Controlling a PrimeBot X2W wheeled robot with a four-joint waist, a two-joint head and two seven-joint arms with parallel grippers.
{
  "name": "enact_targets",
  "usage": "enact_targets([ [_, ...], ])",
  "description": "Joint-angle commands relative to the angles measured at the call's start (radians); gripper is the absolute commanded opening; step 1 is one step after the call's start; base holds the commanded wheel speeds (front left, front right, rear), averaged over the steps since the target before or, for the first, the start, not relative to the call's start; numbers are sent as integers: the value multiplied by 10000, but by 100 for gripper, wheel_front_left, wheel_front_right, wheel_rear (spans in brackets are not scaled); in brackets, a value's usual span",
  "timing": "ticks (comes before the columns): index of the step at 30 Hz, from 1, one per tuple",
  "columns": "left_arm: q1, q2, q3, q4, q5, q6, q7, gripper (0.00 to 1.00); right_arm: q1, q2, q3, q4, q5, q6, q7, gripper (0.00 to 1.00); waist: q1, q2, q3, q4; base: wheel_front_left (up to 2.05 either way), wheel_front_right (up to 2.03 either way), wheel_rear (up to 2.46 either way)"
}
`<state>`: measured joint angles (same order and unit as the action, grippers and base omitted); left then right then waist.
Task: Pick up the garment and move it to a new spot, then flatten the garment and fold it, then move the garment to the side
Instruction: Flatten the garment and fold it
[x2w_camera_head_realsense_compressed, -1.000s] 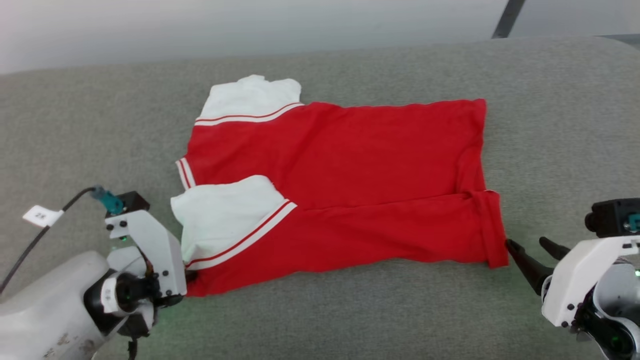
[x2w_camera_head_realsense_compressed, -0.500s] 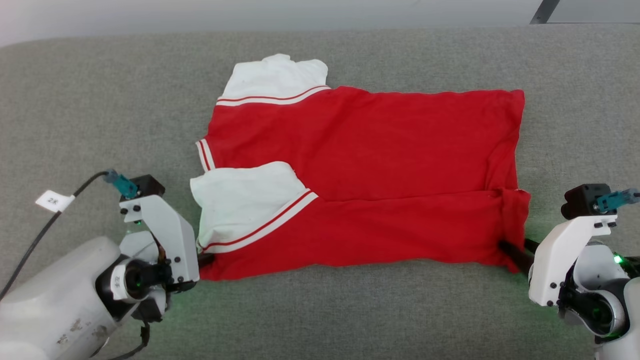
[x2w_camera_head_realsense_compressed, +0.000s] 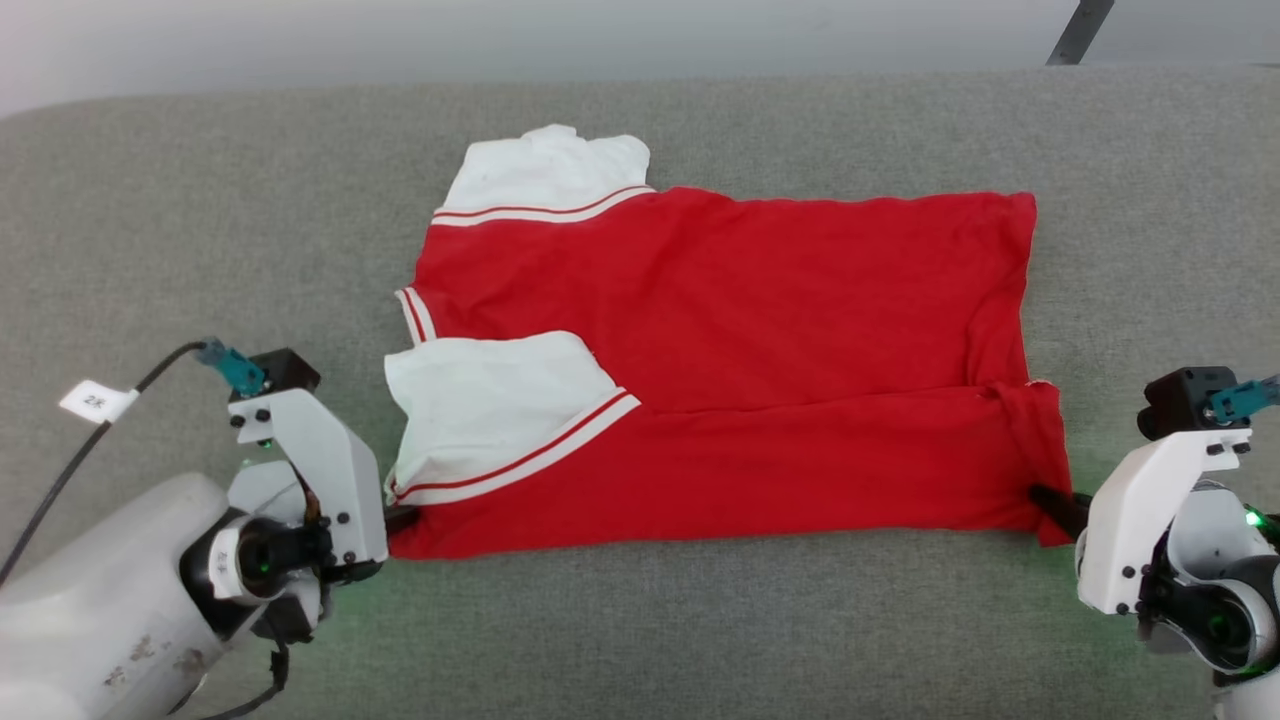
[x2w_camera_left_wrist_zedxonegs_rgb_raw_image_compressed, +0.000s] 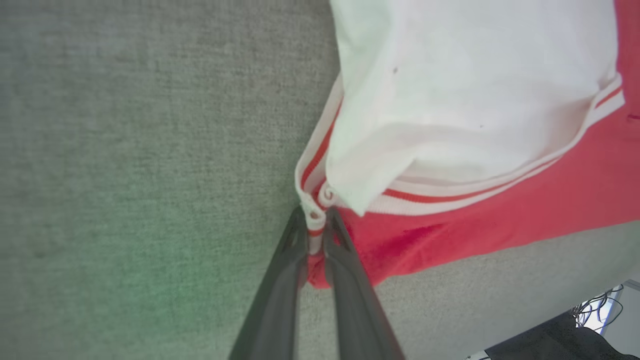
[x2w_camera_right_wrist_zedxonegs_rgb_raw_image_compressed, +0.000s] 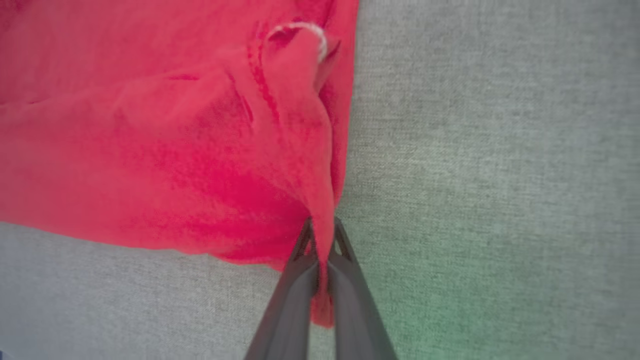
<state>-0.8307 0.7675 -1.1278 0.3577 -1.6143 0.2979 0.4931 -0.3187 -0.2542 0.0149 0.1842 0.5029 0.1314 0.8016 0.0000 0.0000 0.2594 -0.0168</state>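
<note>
Red with white sleeve panels, the garment (x2w_camera_head_realsense_compressed: 760, 370) is laid flat on the grey fabric surface (x2w_camera_head_realsense_compressed: 700, 620), its near long edge folded over onto itself. Its near-left corner, at the striped trim, is pinched by the left gripper (x2w_camera_left_wrist_zedxonegs_rgb_raw_image_compressed: 315, 235). Its near-right hem corner is clamped as a bunched fold by the right gripper (x2w_camera_right_wrist_zedxonegs_rgb_raw_image_compressed: 322, 245).
</note>
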Motion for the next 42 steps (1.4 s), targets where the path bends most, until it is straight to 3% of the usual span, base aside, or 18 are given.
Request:
enact_targets([
  [1,113,146,-40,142,83,33,-12,0,151,-130,-80,-52,88,-14,62,0,0,0,-82,-20,0,0,0],
  [16,676,1154,-241,-1281,-143,930,599,0,1366,-605,-5,-1538,469,-14,1155,0,0,0,-654,21,0,0,0],
  [24,1529,1638,-352,-2272,-400,1421,357,0,2435,-580,-81,-2385,603,-14,1754,0,0,0,-773,20,0,0,0],
  [39,2483,1509,-458,-2591,-640,1531,-64,0,3176,-224,-101,-2810,495,-12,1956,0,0,0,-845,26,0,0,0],
  [40,2467,1499,-433,-2595,-598,1480,-103,0,3150,-266,-27,-2853,522,-12,1915,5,0,0,-855,26,0,0,0],
  [41,2449,1496,-427,-2596,-550,1448,-138,6,3153,-299,-18,-2844,550,-12,1868,38,0,0,-868,32,0,0,0],
  [42,2433,1502,-428,-2598,-525,1437,-156,20,3157,-324,-12,-2841,567,-12,1838,48,0,0,-885,36,0,0,0],
])
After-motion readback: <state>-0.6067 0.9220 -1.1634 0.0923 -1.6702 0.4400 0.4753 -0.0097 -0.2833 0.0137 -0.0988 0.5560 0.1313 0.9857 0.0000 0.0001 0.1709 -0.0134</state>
